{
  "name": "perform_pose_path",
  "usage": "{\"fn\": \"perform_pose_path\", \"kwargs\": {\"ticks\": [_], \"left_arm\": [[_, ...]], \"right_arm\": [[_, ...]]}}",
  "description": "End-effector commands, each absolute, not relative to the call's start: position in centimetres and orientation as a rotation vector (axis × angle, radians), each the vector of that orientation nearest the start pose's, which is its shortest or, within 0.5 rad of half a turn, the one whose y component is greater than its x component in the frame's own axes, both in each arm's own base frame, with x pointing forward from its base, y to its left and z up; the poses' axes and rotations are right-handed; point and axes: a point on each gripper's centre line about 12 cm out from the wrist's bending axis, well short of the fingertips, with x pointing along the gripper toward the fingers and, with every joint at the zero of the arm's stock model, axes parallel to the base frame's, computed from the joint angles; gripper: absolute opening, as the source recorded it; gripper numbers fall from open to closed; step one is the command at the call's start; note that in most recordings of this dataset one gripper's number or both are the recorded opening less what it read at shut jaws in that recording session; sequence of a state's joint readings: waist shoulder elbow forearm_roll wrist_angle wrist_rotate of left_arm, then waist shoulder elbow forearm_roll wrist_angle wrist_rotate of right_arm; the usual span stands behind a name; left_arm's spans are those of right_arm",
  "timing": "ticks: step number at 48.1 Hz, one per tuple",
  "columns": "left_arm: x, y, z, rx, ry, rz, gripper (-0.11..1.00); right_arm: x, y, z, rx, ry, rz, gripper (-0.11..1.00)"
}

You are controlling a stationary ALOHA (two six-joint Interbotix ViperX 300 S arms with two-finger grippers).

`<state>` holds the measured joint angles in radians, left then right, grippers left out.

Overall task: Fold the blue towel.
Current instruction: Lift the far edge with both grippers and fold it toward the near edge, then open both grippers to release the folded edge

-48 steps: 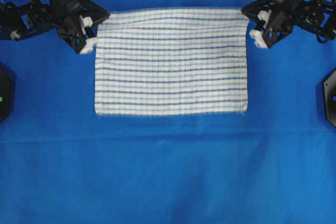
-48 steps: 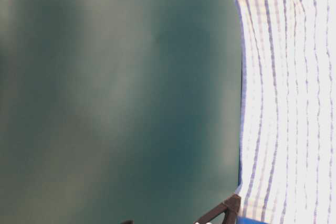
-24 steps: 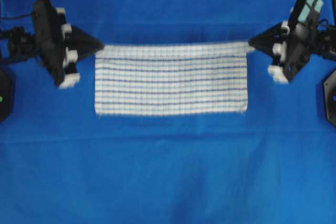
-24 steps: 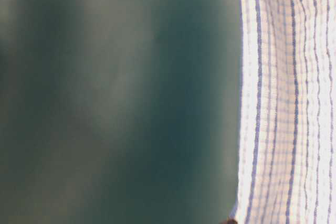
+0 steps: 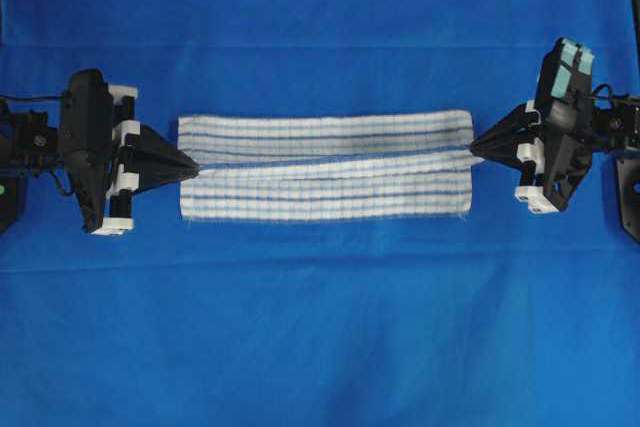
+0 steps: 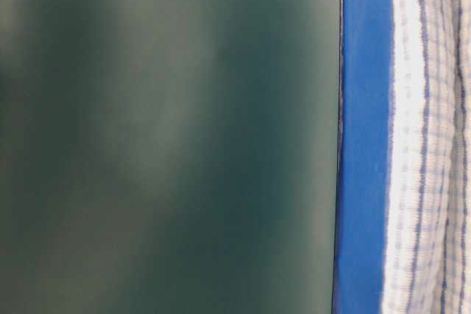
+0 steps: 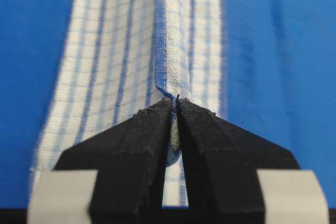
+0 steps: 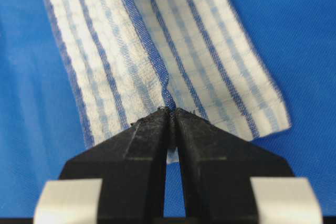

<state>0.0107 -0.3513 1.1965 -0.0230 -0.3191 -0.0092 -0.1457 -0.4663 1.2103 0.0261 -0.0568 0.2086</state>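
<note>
Blue covering (image 5: 320, 327) spreads under everything, and on it, across the middle of the overhead view, lies the blue-striped white towel (image 5: 325, 192), a long strip with its carried edge running down its middle. At the left, the left gripper (image 5: 190, 167) is pinched tight on the towel's left end; its wrist view shows the hem caught between the closed black tips. Moving right along the cloth, the raised edge sits slightly slanted, nearer the near side at the left end than at the right. At the right end, the right gripper (image 5: 478, 147) is likewise clamped on the hem, tips together on the fabric.

As I judge it, the fold could land crooked: with the two ends held out of line, the top layer may not meet the near edge squarely. Too much pull between the claws could also drag the bottom layer or slip a thin hem free.

Underneath, the lower layer is mostly hidden, so its alignment cannot be checked. Table-level view is blurred, showing only a sliver of towel at its right edge.
</note>
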Motion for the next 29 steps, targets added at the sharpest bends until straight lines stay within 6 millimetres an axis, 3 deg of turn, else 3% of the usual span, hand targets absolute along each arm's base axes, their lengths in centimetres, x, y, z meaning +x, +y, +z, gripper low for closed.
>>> {"fn": "perform_pose_path", "kwargs": {"ticks": [1, 29], "left_arm": [[25.9, 0.1, 14.6, -0.032, 0.523, 0.016, 0.04], [26.8, 0.5, 12.0, -0.055, 0.625, 0.041, 0.04]], "right_arm": [[23.5, -3.2, 14.6, 0.277, 0.663, -0.212, 0.07], [25.4, -2.5, 11.9, 0.314, 0.786, -0.211, 0.08]]}}
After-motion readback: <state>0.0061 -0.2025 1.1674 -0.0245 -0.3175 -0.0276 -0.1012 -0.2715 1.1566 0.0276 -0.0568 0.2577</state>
